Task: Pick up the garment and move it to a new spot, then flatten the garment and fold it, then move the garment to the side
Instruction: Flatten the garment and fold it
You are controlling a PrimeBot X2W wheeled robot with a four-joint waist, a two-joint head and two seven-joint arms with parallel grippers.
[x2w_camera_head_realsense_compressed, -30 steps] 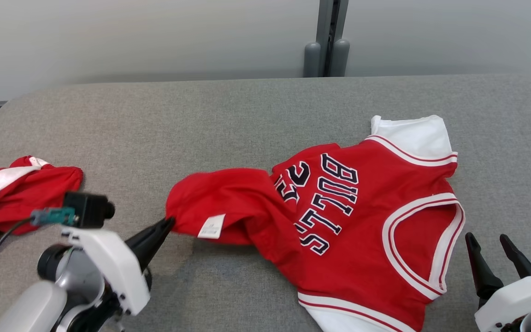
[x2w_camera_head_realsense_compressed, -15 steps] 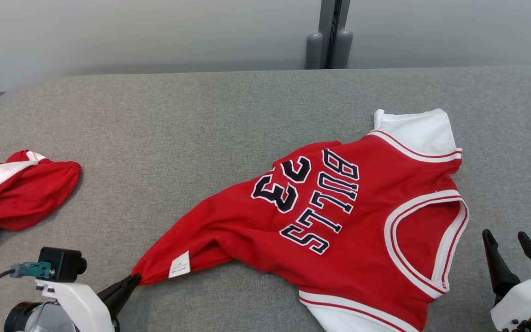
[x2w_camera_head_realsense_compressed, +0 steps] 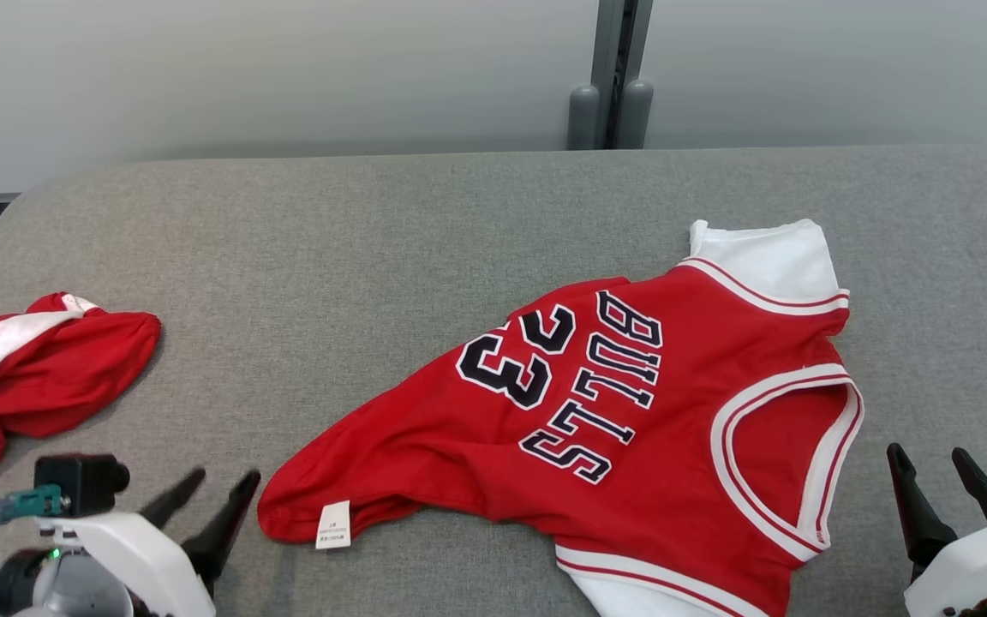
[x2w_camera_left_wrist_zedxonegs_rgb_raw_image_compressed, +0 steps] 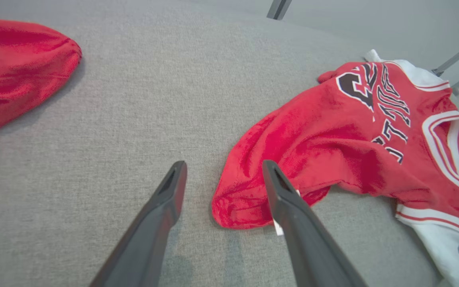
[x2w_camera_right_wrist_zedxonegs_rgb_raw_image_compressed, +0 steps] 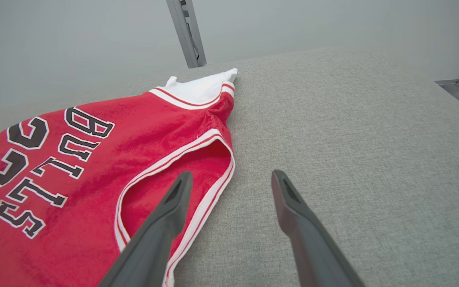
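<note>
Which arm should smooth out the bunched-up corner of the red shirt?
Probably left. The left gripper is open right beside that bunched corner with the white tag, while the right gripper is at the shirt's other end, by the neck opening.

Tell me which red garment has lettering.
The jersey on the right, printed BULLS 23. The bunched garment at left shows a white stripe, no letters.

- Left gripper (x2w_camera_head_realsense_compressed: 224,480): its two dark fingers (x2w_camera_head_realsense_compressed: 228,514) stand parted wide, tips slanting up and right, with the white wrist housing (x2w_camera_head_realsense_compressed: 134,557) just behind them.
- Right gripper (x2w_camera_head_realsense_compressed: 928,458): fingers parted equally wide, tips slanting up and left, white wrist behind.
</note>
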